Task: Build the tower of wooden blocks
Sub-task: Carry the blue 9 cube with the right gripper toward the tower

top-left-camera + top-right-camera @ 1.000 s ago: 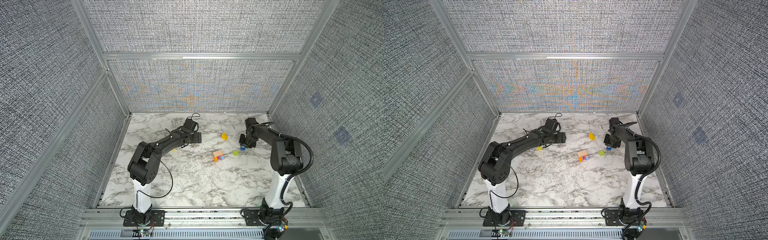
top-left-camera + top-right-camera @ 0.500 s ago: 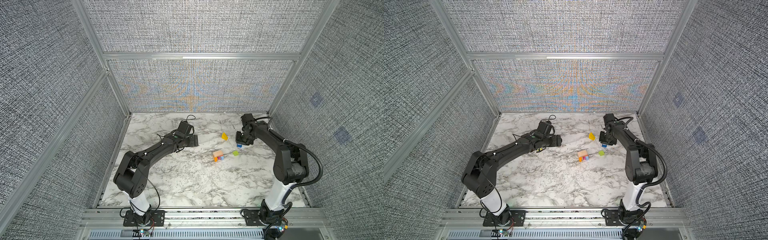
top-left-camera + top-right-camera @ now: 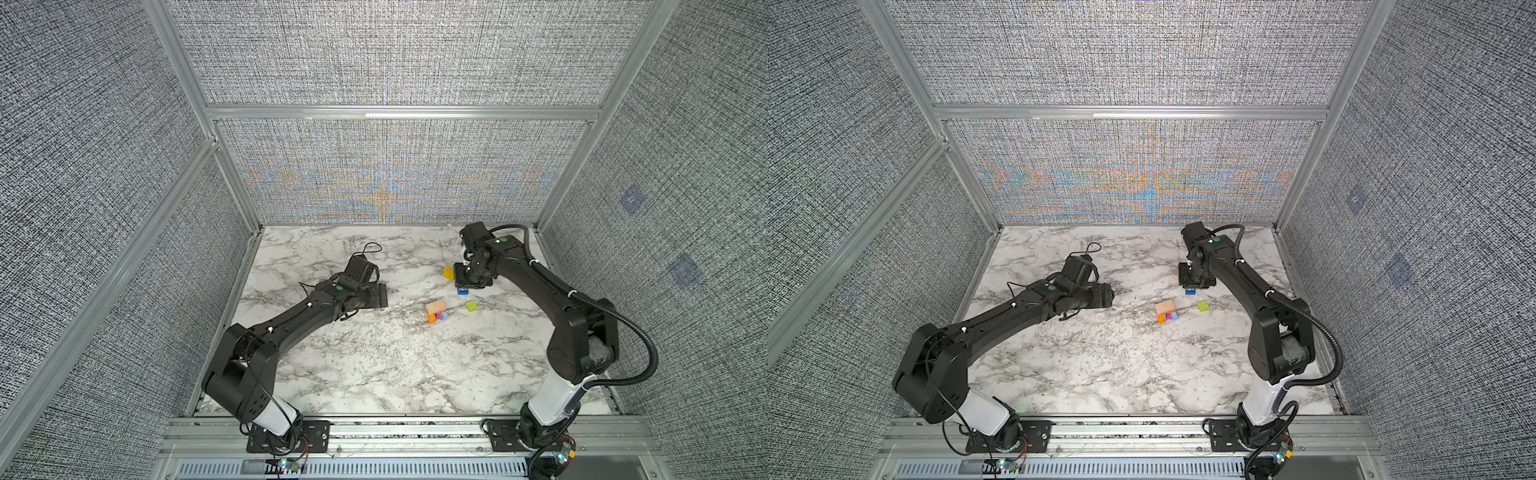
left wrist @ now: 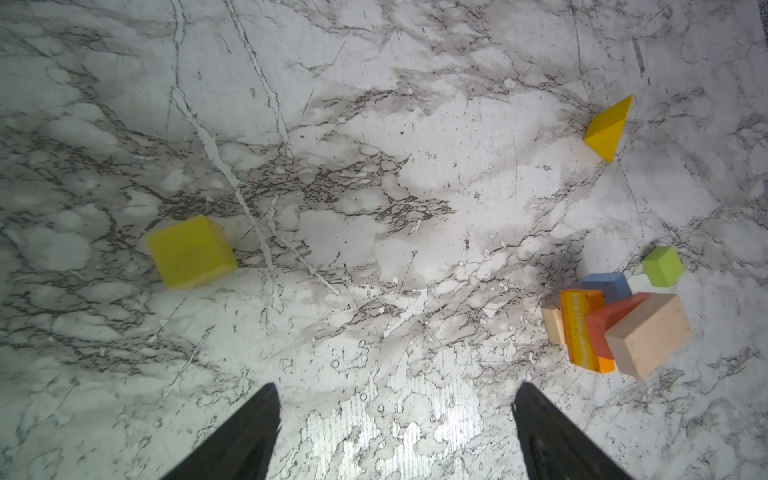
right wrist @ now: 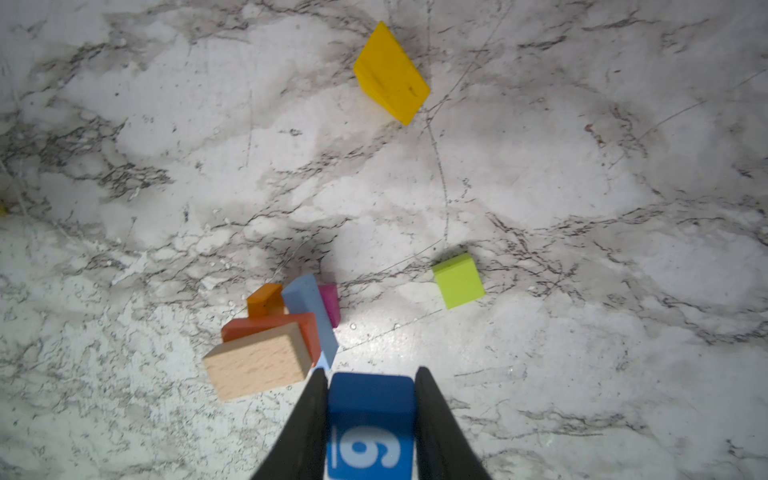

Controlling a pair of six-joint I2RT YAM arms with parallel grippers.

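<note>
Right end effector [image 5: 371,371] is clamping the blue numbered block [image 5: 371,419], and I'm reading it near the tower [image 3: 435,311]. The tower is sitting low on the worktop [image 3: 374,374], a bare wood block [image 5: 257,365] topping it. Lime cube [image 5: 458,281] and yellow wedge [image 5: 390,75] are lying apart. Left end effector [image 4: 397,385] is hanging released, with the yellow cube [image 4: 191,251] lying apart from it.

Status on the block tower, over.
Left claw open, empty. Right claw shut on blue block. Tower low, wood block on top. Green cube loose beside it.
</note>
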